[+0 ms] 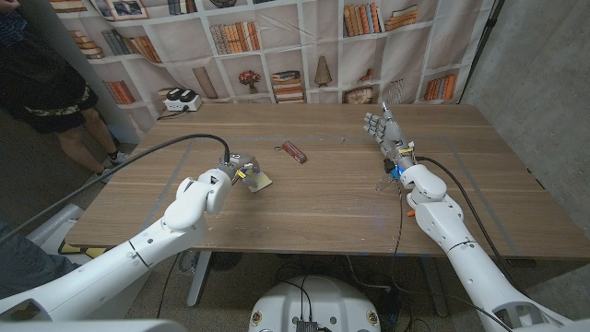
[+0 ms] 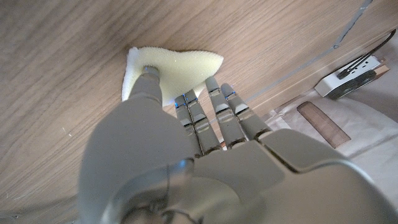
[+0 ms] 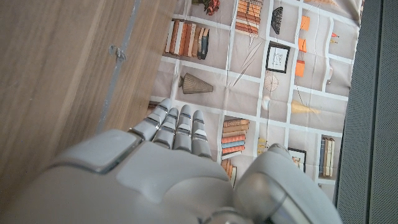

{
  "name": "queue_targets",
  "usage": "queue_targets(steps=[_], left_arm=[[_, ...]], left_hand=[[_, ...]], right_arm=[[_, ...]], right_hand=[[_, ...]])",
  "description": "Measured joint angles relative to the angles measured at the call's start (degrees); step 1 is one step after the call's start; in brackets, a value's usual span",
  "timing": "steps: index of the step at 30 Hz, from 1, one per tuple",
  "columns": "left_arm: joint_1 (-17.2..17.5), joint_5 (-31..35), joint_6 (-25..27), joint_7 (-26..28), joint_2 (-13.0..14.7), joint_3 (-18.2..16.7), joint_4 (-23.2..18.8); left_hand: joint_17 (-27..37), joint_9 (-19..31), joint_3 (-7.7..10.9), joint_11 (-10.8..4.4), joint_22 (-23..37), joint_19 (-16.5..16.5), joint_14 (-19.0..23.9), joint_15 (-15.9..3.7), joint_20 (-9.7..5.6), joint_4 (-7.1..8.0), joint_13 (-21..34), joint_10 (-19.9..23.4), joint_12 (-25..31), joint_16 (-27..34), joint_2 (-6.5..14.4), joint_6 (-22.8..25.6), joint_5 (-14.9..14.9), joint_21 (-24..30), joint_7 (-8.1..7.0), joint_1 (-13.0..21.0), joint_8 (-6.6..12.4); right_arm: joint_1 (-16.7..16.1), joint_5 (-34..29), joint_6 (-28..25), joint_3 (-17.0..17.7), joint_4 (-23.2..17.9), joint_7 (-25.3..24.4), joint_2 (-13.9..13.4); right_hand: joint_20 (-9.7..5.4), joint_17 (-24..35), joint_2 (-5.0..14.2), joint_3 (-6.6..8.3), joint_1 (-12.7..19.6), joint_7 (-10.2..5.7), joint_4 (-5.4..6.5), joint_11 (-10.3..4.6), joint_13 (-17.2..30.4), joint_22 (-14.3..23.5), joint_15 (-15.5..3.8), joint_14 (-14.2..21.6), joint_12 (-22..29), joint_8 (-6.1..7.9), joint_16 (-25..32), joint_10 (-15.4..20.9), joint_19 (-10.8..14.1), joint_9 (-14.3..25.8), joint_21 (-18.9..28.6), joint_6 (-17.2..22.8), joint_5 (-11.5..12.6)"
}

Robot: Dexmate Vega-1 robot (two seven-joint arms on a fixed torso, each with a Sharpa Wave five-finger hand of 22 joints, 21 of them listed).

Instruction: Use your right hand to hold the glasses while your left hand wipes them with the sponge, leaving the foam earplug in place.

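Looking down from the head view: left hand grasps the sponge on the table left of middle; a small dark red object lies just beyond, toward the far edge, untouched. Right hand hovers near the far right corner, fingers released and apart. Left wrist view: fingers and thumb clamp the sponge against the wood. Right wrist view: right hand grasps nothing.

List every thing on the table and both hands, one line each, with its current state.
Sponge: on the table, pressed under the left hand's fingers.
Left hand: holds the sponge.
Right hand: fingers straight, holding nothing, over the table.
Dark red object: lying on the table, untouched.
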Motion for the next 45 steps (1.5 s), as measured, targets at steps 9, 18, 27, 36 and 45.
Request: queue_targets(steps=[9, 18, 27, 36, 45], left_arm=[[-0.59, -0.02, 0.66, -0.79, -0.45, 0.53, 0.04], [-0.65, 0.23, 1.73, -0.21, -0.67, 0.6, -0.09], [-0.82, 1.21, 2.35, 0.78, -0.77, 0.33, -0.55], [-1.29, 2.96, 2.62, 0.72, -0.77, 0.34, -1.5], [-1.03, 5.44, 2.9, 1.84, -1.38, -0.48, -2.61]], left_hand=[[0.14, 0.0, 1.16, -0.33, -0.27, 5.52, 8.24, -2.47, -0.47, 0.05, 0.14, 7.25, 0.18, -0.01, 0.91, 7.17, -1.08, 1.33, 0.05, 2.39, 1.36], [0.15, -0.12, 2.0, -0.39, -0.16, 8.69, 12.78, -4.04, -0.78, 0.82, 0.03, 12.31, 0.19, -0.22, 1.01, 12.05, -1.47, 2.32, -0.12, 3.5, 3.12], [0.05, -0.12, 2.16, -0.86, -0.16, 10.33, 15.78, -5.32, -0.98, 1.27, -0.04, 16.12, -0.06, -0.6, 1.54, 15.22, -1.59, 2.75, -0.83, 3.26, 4.37], [-0.05, -0.5, 2.16, -0.97, -0.16, 10.32, 15.98, -5.32, -0.98, 1.27, 0.01, 16.86, -0.79, -1.16, 1.54, 15.71, -1.74, 2.75, -0.72, 3.26, 4.46], [-0.11, -0.66, 2.16, -1.04, -0.16, 10.32, 15.97, -5.31, -0.98, 1.27, 0.01, 16.94, -1.45, -1.4, 2.06, 15.71, -1.79, 2.75, -0.72, 3.78, 4.06]], right_arm=[[-0.02, 0.15, 0.17, 0.08, -0.01, 0.15, -0.01], [-0.02, 0.19, 0.37, 0.11, 0.12, 0.2, 0.13], [-0.05, 0.21, 1.0, 0.14, 0.2, 0.21, 0.22], [-0.59, 0.39, 2.07, 0.42, -0.02, 0.22, 0.2], [-1.95, 0.52, 3.31, 0.81, -1.5, 0.0, -0.49]], right_hand=[[0.0, 0.0, 0.0, -0.01, 0.0, -0.31, -0.01, 0.0, 0.0, 0.0, 0.0, 0.0, 0.0, 0.0, 0.0, 0.0, 0.0, -0.01, -0.23, 0.32, 0.0], [0.01, 0.0, 0.0, -0.24, 0.0, -0.31, -0.24, 0.0, 0.0, 0.0, 0.0, 0.0, 0.0, 0.0, 0.0, 0.0, -0.01, -0.01, -0.43, 0.32, 0.0], [0.42, 0.0, 0.0, -0.24, 0.0, -0.3, -0.24, 0.0, 0.0, 0.0, 0.0, 0.0, 0.0, 0.0, 0.0, 0.0, 0.42, -0.02, -0.43, 0.31, 0.0], [0.42, 0.0, 0.3, -0.06, 0.3, -0.3, -0.41, 0.0, 0.0, 0.0, 0.21, 0.21, 0.0, 0.0, 0.0, 0.0, 0.41, -0.02, -0.88, 0.31, 0.0], [0.21, 0.0, 0.53, 0.03, 0.53, -0.3, -0.5, -0.31, 0.0, 0.0, 0.12, 0.51, 0.0, 0.0, 0.0, 0.31, 0.63, -0.02, -0.88, 0.31, 0.0]])
